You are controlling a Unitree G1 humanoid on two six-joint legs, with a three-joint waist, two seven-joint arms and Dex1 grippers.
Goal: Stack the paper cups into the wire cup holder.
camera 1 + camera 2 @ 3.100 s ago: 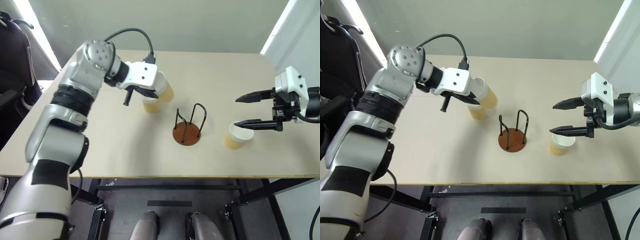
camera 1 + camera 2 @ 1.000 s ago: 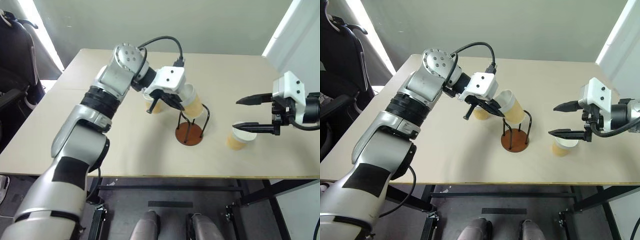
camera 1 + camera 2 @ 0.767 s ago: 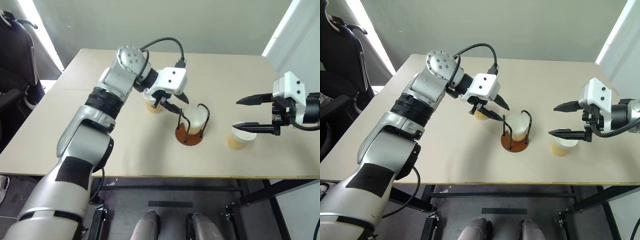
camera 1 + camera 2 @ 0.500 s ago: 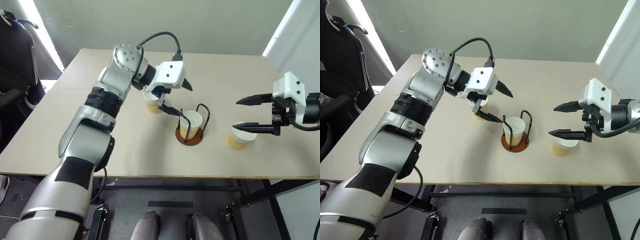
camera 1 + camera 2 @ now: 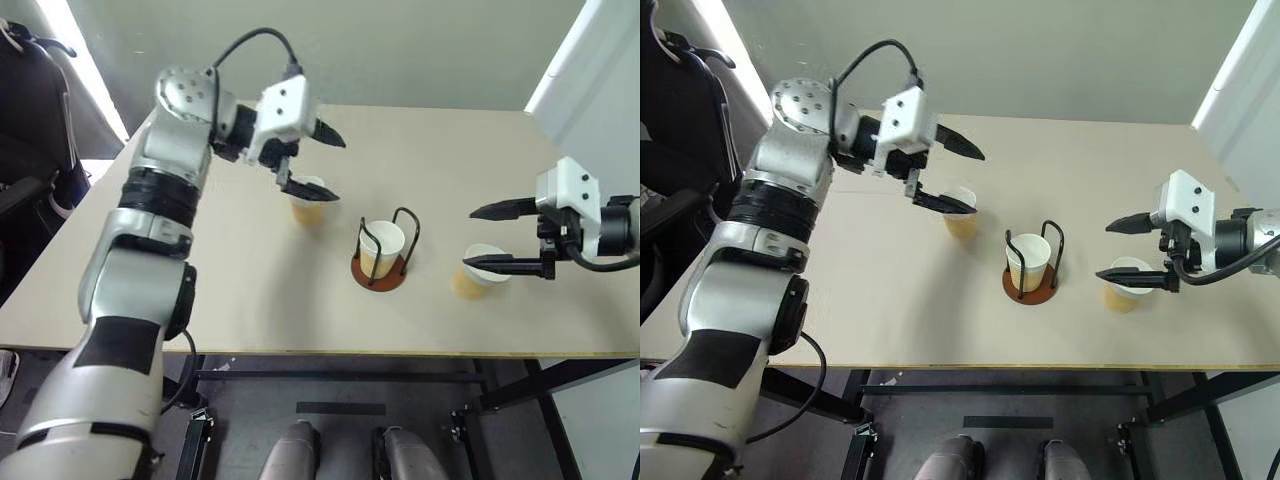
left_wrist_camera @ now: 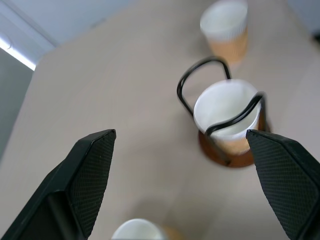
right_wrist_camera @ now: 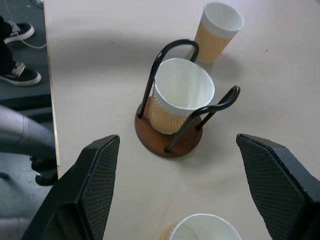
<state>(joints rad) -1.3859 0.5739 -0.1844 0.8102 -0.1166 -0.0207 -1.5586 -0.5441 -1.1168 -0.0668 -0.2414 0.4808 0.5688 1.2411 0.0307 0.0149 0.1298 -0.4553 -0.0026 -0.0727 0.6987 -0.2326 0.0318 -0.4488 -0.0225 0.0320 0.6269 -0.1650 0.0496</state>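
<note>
The left gripper (image 5: 318,163) is hovering spread wide and empty above one paper cup (image 5: 307,198); another is sitting inside the wire cup holder (image 5: 378,270); the right gripper (image 5: 487,237), likewise gaping empty, is flanking the third (image 5: 470,272); light, crushable, best pinched gently near the rim.

One cup (image 5: 381,247) in the wire holder (image 5: 377,271), one cup (image 5: 307,199) left-behind, one cup (image 5: 472,273) right.

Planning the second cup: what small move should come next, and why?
Probably lower the open right gripper around the cup just beneath it. One cup already sits in the wire cup holder, and the left gripper is open and empty.
</note>
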